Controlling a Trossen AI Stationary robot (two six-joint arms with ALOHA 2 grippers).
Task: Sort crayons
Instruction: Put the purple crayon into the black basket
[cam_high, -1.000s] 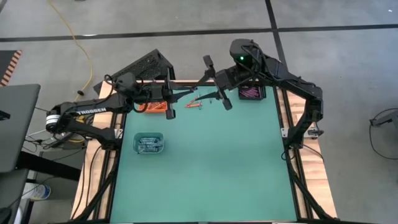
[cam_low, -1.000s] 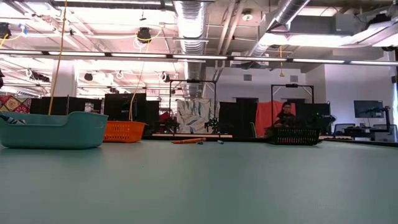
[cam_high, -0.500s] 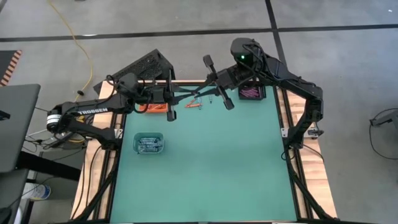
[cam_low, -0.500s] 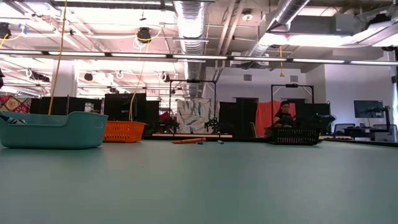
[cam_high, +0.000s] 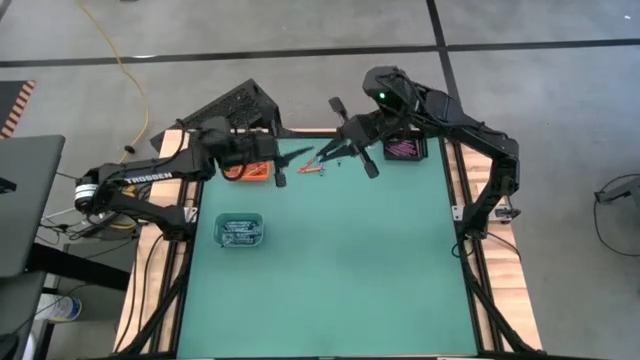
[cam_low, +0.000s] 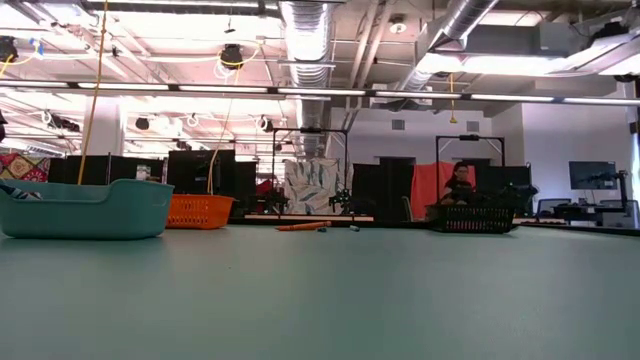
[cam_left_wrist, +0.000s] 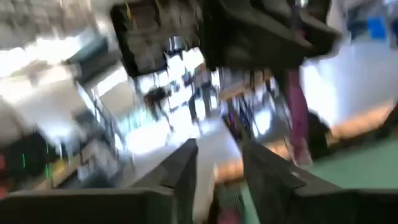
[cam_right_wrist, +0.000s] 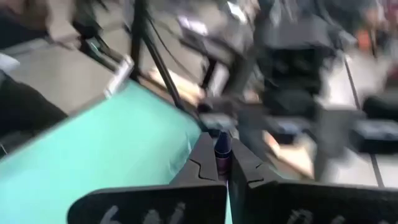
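Note:
Above the table's far middle my two grippers meet tip to tip. My right gripper (cam_high: 318, 157) (cam_right_wrist: 222, 163) is shut on a purple crayon (cam_right_wrist: 222, 148). My left gripper (cam_high: 290, 163) (cam_left_wrist: 217, 167) stands open just to the left of it, with nothing between its fingers. Below them a few orange-red crayons (cam_high: 312, 170) (cam_low: 303, 226) lie loose on the green table. Neither gripper shows in the low view. My right gripper pinches the purple crayon between its two fingertips (cam_right_wrist: 205, 160). The crayon lies along the fingers, and its end (cam_right_wrist: 222, 140) sticks out past their tips. The fingers slant down toward the table's left. The crayon is lifted clear of the table.
An orange tray (cam_high: 246, 172) (cam_low: 200, 211) stands under my left hand. A teal tray (cam_high: 240, 231) (cam_low: 82, 209) sits at the left. A black tray (cam_high: 404, 149) (cam_low: 472, 218) holding purple crayons is at the far right. A black basket (cam_high: 235, 105) stands beyond the table's far edge.
My right gripper has tipped its fingers farther down over the loose crayons. My left gripper has turned slightly at the wrist. Both stay above the table's far middle.

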